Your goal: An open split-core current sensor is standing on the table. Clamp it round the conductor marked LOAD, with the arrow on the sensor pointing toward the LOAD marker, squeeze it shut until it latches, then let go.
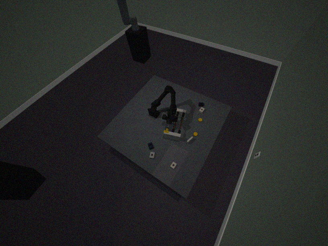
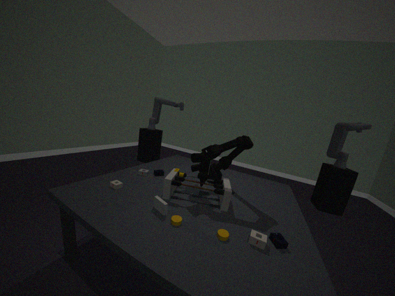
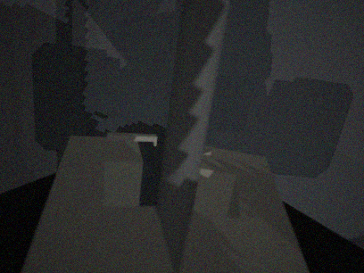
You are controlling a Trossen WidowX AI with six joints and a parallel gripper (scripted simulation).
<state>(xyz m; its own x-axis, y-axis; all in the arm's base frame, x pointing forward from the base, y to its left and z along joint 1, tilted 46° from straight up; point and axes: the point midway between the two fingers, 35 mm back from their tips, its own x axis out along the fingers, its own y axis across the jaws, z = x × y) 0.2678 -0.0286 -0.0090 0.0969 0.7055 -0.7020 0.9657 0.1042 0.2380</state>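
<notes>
The pale split sensor (image 3: 103,187) fills the lower wrist view. Its two halves stand apart in a V, and the grey conductor (image 3: 196,67) runs down into the gap between them. My gripper (image 3: 165,194) (image 1: 169,121) (image 2: 204,180) is shut on the sensor, with black fingers outside both halves. It is over the rack with white end blocks (image 1: 172,134) (image 2: 225,199). A yellow marker (image 1: 166,131) (image 2: 176,170) stands at one end of the rack, by the conductor with a yellow band (image 2: 182,174). The sensor's arrow and latch cannot be made out. The sensor is not distinct in the top and exterior views.
Copper-coloured conductors (image 1: 181,124) (image 2: 196,186) run beside the gripper. Two yellow discs (image 2: 176,220) (image 2: 222,234), a leaning white plate (image 2: 160,205), several white blocks (image 2: 257,239) (image 1: 173,165) and dark blocks (image 2: 278,240) (image 1: 150,145) stand around the rack.
</notes>
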